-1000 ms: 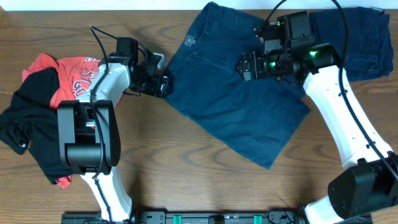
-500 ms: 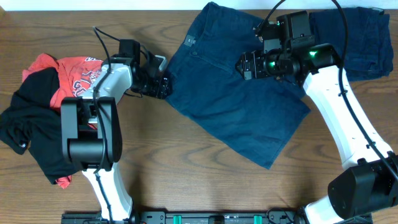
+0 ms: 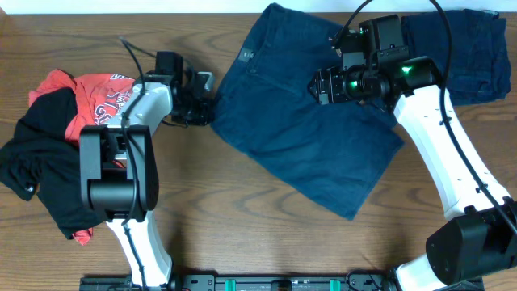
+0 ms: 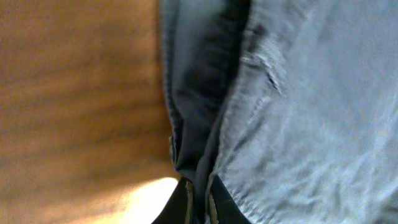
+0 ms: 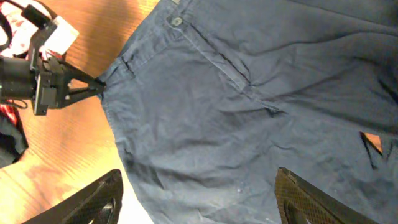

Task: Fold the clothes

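Observation:
The dark navy denim shorts point(image 3: 311, 137) lie spread flat across the middle and right of the table, with the waistband and button point(image 5: 177, 20) toward the left side. My left gripper point(image 3: 210, 110) is at their left edge, shut on a fold of the denim; the thin fingertips point(image 4: 212, 204) pinch the cloth between them. My right gripper point(image 3: 318, 86) hovers over the upper middle of the shorts, open, its two fingers point(image 5: 98, 198) wide apart with only flat denim below. The red white-printed T-shirt point(image 3: 97, 93) and the black garment point(image 3: 40, 174) lie heaped at the far left.
Another dark navy garment point(image 3: 468, 52) lies folded at the table's top right corner, behind my right arm. Bare wooden table point(image 3: 242, 234) shows in front of the shorts and between the shorts and the left heap.
My left gripper has closed on the left edge of the shorts. The right gripper's fingers have narrowed a little; the arm stays over the shorts.

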### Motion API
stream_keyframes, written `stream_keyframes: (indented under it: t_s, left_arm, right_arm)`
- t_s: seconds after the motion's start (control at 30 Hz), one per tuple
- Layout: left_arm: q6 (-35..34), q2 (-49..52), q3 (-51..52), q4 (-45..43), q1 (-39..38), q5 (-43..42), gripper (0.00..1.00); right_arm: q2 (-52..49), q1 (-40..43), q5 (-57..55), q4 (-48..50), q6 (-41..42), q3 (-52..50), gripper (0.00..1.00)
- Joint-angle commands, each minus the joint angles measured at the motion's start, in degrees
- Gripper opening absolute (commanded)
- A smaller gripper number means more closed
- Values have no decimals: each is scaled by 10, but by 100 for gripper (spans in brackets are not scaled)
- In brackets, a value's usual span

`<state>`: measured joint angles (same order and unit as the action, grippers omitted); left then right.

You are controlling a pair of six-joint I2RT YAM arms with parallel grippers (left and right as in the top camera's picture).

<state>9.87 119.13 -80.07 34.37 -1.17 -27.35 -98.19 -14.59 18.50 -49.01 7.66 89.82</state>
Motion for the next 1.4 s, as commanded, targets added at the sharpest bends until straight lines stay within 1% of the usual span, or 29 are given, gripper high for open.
stream_keyframes:
  t_s: [0.0,0.07,0.23,0.37,0.53,0.57,0.6,0.63,0.67,0.77,0.83,1.07,1.13,1.2,1.3,1.37]
  left_arm:
    - [-108,-28,4,33,37,0,6]
    - [-133,-53,4,73,56,-1,6]
    - [-134,-124,4,156,87,-1,6]
    - [-134,-190,4,197,90,13,6]
    - [-134,-259,4,226,74,61,6]
    - [-134,-268,4,230,71,75,14]
    - [-134,-274,4,233,69,87,27]
    - [-134,-278,4,236,68,97,33]
    - [-134,-280,4,239,68,104,42]
    - [-134,-280,4,239,68,105,54]
    - [-134,-281,4,237,68,105,57]
    - [-129,-282,4,230,67,105,57]
    - [-129,-283,4,224,67,105,57]
    - [-130,-283,4,216,67,104,57]
    - [-130,-283,4,207,67,105,57]
    - [-130,-283,4,204,67,104,57]
  right_arm:
    - [17,-10,6,-3,5,-7,76]
    - [16,-10,5,-6,5,-8,76]
    - [13,-14,-13,-5,6,-9,74]
    - [6,-18,-56,-6,24,-11,73]
    - [-14,-20,-56,-6,26,-14,73]
    - [-19,-20,-54,-8,26,-14,73]
    - [-24,-21,-52,-10,26,-14,72]
    - [-28,-22,-49,-12,26,-15,72]
    - [-33,-23,-47,-16,26,-15,72]
    - [-37,-31,-47,-30,26,-15,73]
    - [-37,-37,-48,-40,26,-15,73]
    - [-37,-72,-50,-86,26,-28,73]
    - [-37,-88,-50,-71,26,-45,72]
    - [-37,-107,-50,-32,26,-76,71]
    - [-37,-130,-73,67,25,-134,74]
    - [-38,-145,-116,148,25,-182,76]
